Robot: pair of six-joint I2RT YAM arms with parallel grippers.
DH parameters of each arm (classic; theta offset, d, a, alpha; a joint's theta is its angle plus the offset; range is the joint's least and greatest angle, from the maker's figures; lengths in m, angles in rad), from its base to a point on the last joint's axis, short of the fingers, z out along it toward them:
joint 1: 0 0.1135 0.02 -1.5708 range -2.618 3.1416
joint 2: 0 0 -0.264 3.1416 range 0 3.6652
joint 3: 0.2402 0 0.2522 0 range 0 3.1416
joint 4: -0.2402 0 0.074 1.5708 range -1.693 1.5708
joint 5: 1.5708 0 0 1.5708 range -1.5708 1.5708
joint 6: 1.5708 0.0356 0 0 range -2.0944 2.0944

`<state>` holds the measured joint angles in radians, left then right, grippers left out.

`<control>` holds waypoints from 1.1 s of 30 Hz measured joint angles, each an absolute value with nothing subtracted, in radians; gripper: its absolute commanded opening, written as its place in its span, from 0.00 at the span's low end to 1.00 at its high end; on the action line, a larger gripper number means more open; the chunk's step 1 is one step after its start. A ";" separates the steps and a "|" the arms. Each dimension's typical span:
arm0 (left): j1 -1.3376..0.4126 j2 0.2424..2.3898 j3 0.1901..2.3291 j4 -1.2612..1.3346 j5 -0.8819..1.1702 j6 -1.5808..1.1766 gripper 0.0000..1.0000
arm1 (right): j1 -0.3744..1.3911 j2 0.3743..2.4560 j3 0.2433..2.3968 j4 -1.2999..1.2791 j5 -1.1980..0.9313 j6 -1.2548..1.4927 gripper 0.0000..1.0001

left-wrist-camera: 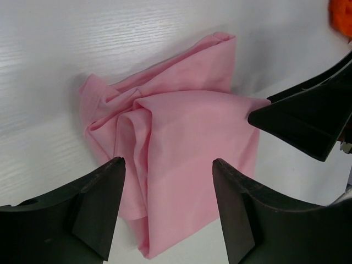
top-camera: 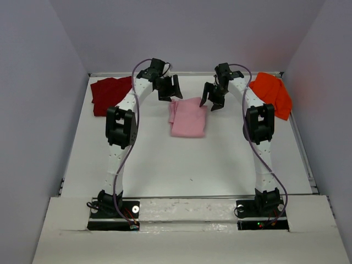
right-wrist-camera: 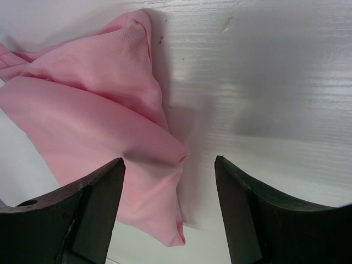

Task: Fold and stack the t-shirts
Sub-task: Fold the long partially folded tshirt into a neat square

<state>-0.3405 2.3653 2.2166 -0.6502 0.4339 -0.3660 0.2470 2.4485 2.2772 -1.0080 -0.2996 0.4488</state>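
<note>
A light pink t-shirt [top-camera: 187, 117] lies loosely folded on the middle of the white table [top-camera: 181, 165]. My left gripper [top-camera: 169, 91] hovers over its back left corner, open, with nothing between the fingers. My right gripper [top-camera: 212, 99] hovers over its back right corner, also open and empty. In the left wrist view the pink t-shirt [left-wrist-camera: 181, 137] lies rumpled below the left gripper [left-wrist-camera: 168, 162]. In the right wrist view the pink t-shirt's [right-wrist-camera: 93, 104] edge lies under the right gripper [right-wrist-camera: 170, 159]. The dark red t-shirt [top-camera: 110, 93] sits bunched at the back left. The orange t-shirt [top-camera: 273, 93] sits at the back right.
Grey walls close the table in on the left, back and right. A finger of the right gripper [left-wrist-camera: 308, 121] shows at the right of the left wrist view, with a bit of orange cloth [left-wrist-camera: 343, 16] above it. Bare table lies in front of the pink shirt.
</note>
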 measured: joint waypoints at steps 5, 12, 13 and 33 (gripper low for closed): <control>-0.361 2.398 2.217 -0.626 0.467 -0.375 0.71 | 0.247 2.449 2.281 -1.005 -0.303 0.449 0.72; -0.380 2.436 2.217 -0.625 0.476 -0.384 0.68 | 0.247 2.449 2.312 -0.999 -0.305 0.453 0.71; -0.381 2.438 2.217 -0.625 0.474 -0.384 0.69 | 0.247 2.449 2.317 -0.997 -0.307 0.453 0.71; -0.382 2.441 2.225 -0.654 0.376 -0.375 0.57 | 0.247 2.463 2.322 -0.981 -0.315 0.461 0.52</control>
<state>-0.3824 2.4413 2.2253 -0.6544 0.3763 -0.3752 0.2470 2.4634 2.3219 -0.9810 -0.3145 0.4610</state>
